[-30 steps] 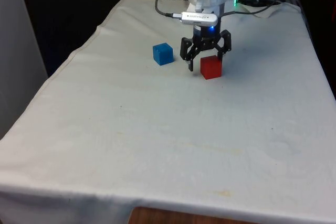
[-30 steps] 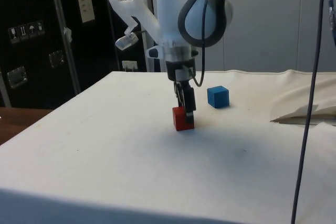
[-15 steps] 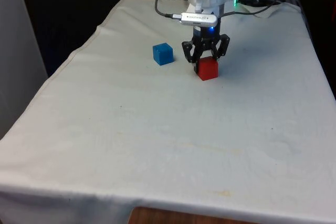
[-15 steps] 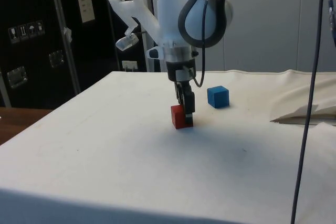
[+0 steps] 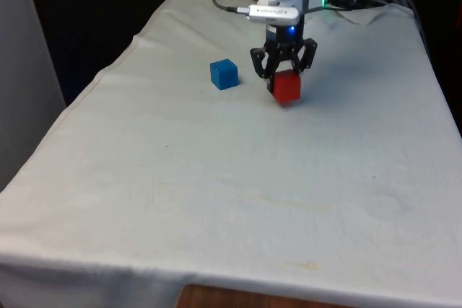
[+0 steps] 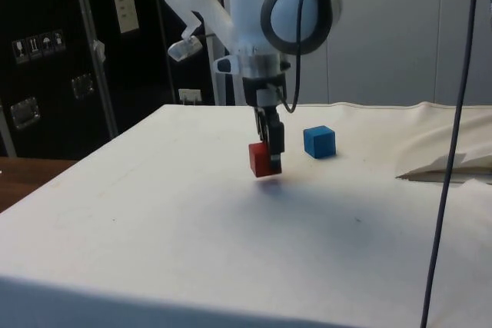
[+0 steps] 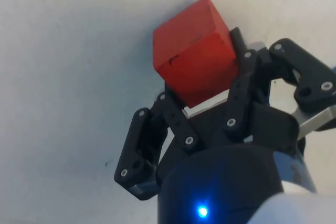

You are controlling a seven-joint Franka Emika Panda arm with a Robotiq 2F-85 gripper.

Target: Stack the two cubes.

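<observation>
- Red cube [image 5: 286, 86] sits between the gripper [image 5: 284, 76] fingers, pinched at its sides, the fingertips reaching down near the cube's bottom.
- Side view: red cube [image 6: 261, 160] is off the cloth, a soft shadow on the table [image 6: 192, 220] just beneath it; gripper [image 6: 269, 151] points straight down from the white arm [image 6: 265, 13].
- Wrist view: fingers [image 7: 239, 85] closed onto opposite faces of the red cube [image 7: 194, 59], cube tilted a bit against the linkage; white cloth behind it.
- Gripper state: clamped on the red cube, jaws narrowed to cube width, touching nothing else.
- Blue cube [image 5: 224, 73] rests on the cloth on the front view's left of the gripper, apart from it, roughly level with the red cube in depth.
- Side view: blue cube [image 6: 319, 141] lies beyond and to the right of the held cube, flat on the table, not touched.
- Cubes are near each other but clearly separate; not stacked.
- Table [image 5: 216, 200] cloth is white, slightly wrinkled at its edges; a fold of cloth [image 6: 446, 167] shows at the side view's right.
</observation>
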